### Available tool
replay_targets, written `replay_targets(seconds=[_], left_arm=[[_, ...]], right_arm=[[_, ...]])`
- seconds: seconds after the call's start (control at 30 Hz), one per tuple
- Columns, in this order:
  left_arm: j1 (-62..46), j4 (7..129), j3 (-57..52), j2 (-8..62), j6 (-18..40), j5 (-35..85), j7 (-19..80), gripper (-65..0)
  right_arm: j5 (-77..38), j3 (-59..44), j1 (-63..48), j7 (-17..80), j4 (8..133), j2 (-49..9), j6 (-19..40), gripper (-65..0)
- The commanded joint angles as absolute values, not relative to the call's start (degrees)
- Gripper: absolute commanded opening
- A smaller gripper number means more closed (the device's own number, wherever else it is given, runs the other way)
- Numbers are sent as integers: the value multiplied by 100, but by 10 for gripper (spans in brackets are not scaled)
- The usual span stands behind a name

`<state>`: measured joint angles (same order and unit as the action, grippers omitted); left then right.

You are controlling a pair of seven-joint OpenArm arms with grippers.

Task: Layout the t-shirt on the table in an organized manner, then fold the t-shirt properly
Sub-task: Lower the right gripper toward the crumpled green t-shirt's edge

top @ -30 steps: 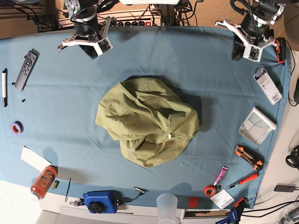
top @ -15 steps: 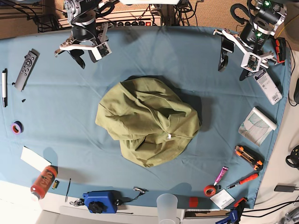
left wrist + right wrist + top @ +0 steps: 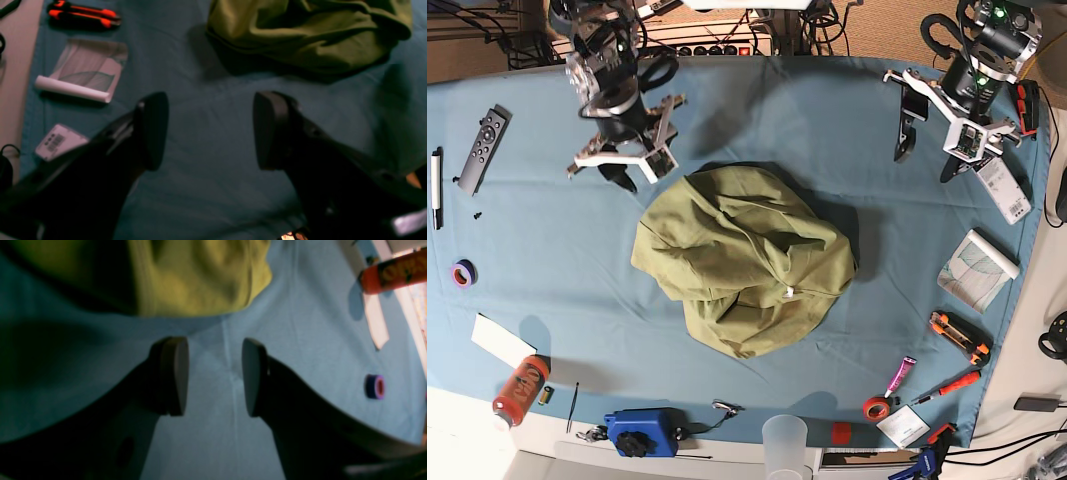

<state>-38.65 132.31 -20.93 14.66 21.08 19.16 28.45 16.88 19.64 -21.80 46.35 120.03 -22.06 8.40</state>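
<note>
The olive-green t-shirt (image 3: 742,260) lies crumpled in a heap in the middle of the light-blue table (image 3: 827,120); a small white tag shows near its front. My right gripper (image 3: 637,172) hovers open just off the shirt's far left edge. In the right wrist view its fingers (image 3: 173,373) frame bare cloth, with the t-shirt (image 3: 200,276) close beyond them. My left gripper (image 3: 927,150) stands open at the far right, well away from the shirt. In the left wrist view the left gripper (image 3: 210,130) holds nothing and the t-shirt (image 3: 307,33) lies farther off.
A remote (image 3: 482,148), a pen and a purple tape roll (image 3: 464,272) lie at the left; an orange can (image 3: 520,390) and white paper sit front left. A paper roll (image 3: 977,268), an orange knife (image 3: 959,336) and small tools line the right edge. A blue box (image 3: 640,432) and a cup stand in front.
Both grippers went from shut to open. The right arm has moved from the table's back edge toward the shirt's far left side. The left arm has moved a little toward the front.
</note>
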Motion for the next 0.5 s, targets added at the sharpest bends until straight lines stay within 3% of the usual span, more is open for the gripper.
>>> replay_targets(seconds=[0.0,0.13,0.47], left_arm=[[-3885,13325,-2112,1507,2106,2005,2694,-253],[-3887,13325,-2112,1500,2108,2335,2696,-253],[-3887,13325,-2112,1319,2108,2342,2698,-253]], right_arm=[[1653,1946,-2091,4482,12046,-2255,904,-388],[1109,1946,-1833,4392,11920,-2250,1337,-388],[770,1946,-1472,4327,11723,-2233,1400,-390]])
